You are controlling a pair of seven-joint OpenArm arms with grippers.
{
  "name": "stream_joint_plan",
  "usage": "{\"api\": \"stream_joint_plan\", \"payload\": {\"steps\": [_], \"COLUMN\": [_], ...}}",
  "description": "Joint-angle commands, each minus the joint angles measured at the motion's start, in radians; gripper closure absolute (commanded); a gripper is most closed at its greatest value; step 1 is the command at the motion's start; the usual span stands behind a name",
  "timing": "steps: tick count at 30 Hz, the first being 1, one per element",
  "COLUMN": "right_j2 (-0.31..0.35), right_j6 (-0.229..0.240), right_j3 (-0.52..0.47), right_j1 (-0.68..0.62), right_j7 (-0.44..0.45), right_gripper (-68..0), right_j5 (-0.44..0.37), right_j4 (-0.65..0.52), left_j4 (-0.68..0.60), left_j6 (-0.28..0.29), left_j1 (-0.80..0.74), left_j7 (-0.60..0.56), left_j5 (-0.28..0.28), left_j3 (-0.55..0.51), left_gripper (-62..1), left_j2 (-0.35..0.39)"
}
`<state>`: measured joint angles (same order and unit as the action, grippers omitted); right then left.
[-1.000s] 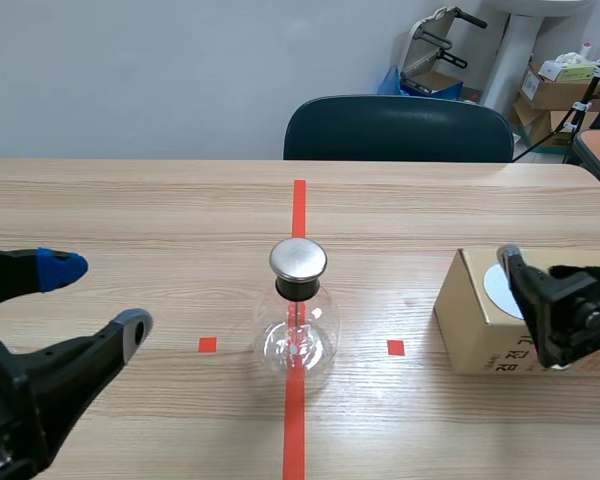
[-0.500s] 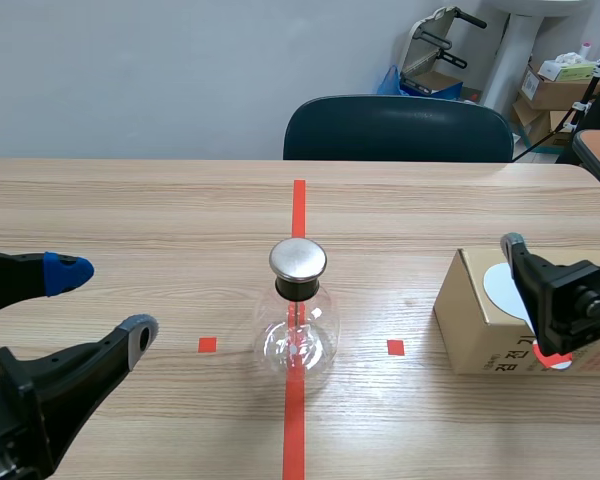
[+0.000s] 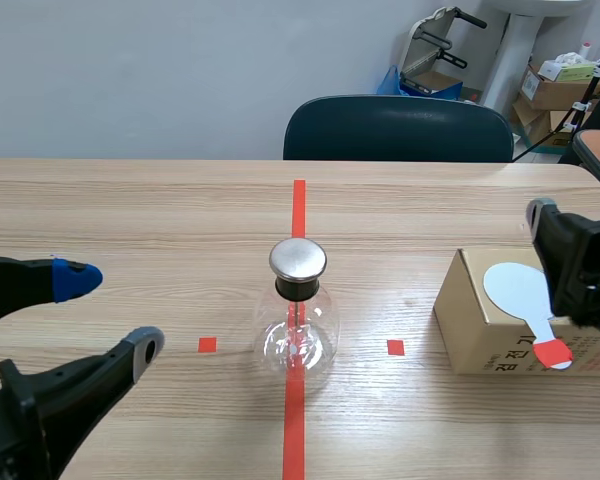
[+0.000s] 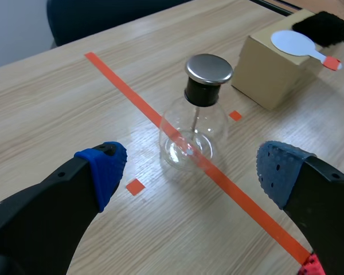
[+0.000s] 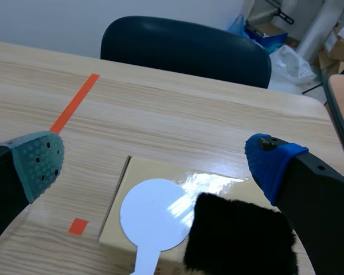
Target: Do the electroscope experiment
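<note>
A glass electroscope point(image 3: 298, 320) stands on the table point(image 3: 130, 200), on its red line point(image 3: 299, 205). The left tool point(image 3: 110, 312) gapes empty near it. The right tool point(image 5: 155, 163) gapes above a white paddle point(image 3: 520, 293) lying on a cardboard box point(image 3: 470, 330).

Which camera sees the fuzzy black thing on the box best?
The right wrist view: the fuzzy black pad shows big and close, lying on the cardboard box beside the white round paddle. The left wrist view shows only a small far-off patch; in the scene view the right arm hides it.

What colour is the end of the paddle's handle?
Red, on a white paddle; it shows best in the scene view.
</note>
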<state>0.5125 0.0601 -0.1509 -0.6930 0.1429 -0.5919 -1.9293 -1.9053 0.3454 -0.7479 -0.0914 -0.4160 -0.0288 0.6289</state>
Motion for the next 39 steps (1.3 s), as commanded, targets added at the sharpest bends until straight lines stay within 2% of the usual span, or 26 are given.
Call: {"api": "stream_joint_plan", "payload": {"steps": [1,3,10,13,15,20,24,27,29,32,36,39], "right_j2": [0.008,0.008,0.008,0.008,0.008,0.008,0.008,0.007,0.003,-0.043,-0.142,-0.197], "right_j6": [-0.001,-0.001,0.0,0.0,0.013,0.089,0.143,0.148,0.145,0.108,-0.01,-0.104], "right_j3": [-0.027,-0.036,-0.038,-0.038,-0.038,-0.038,-0.038,-0.029,-0.015,-0.003,-0.003,-0.003], "right_j1": [0.009,0.009,0.009,0.009,0.008,-0.021,-0.069,-0.116,-0.149,-0.187,-0.208,-0.208], "right_j7": [0.012,0.012,0.008,0.008,0.008,0.017,0.116,0.193,0.214,0.216,0.22,0.232], "right_gripper": [-67.9,-67.9,-67.9,-67.9,-67.9,-67.9,-67.9,-67.9,-67.9,-67.9,-67.9,-67.9], "right_j5": [-0.029,-0.053,-0.051,-0.018,0.042,0.328,0.542,0.741,0.88,1.093,1.334,1.462], "right_j4": [-0.022,-0.022,-0.022,-0.022,-0.022,-0.023,-0.023,-0.023,-0.023,-0.02,0.01,0.063], "left_j4": [-0.02,-0.02,-0.02,-0.02,-0.019,-0.018,-0.014,-0.005,-0.005,-0.005,-0.005,-0.005], "left_j6": [0.006,0.006,0.001,0.002,0.002,0.002,-0.003,-0.025,-0.046,-0.047,-0.046,-0.044], "left_j1": [0.003,0.003,0.024,0.043,0.055,0.097,0.137,0.163,0.171,0.186,0.186,0.186], "left_j7": [-0.035,-0.058,-0.086,-0.091,-0.095,-0.104,-0.118,-0.143,-0.146,-0.143,-0.145,-0.149], "left_j5": [-0.005,0.01,0.047,0.075,0.097,0.156,0.19,0.218,0.223,0.223,0.224,0.227], "left_j3": [0.02,0.035,0.069,0.089,0.109,0.183,0.251,0.293,0.314,0.326,0.327,0.333], "left_gripper": [-49.1,-49.1,-49.1,-49.3,-49.5,-53.2,-53.2,-53.2,-53.2,-53.2,-53.2,-53.2], "left_j2": [0.024,0.05,0.126,0.153,0.171,0.226,0.266,0.291,0.302,0.306,0.306,0.306]}}
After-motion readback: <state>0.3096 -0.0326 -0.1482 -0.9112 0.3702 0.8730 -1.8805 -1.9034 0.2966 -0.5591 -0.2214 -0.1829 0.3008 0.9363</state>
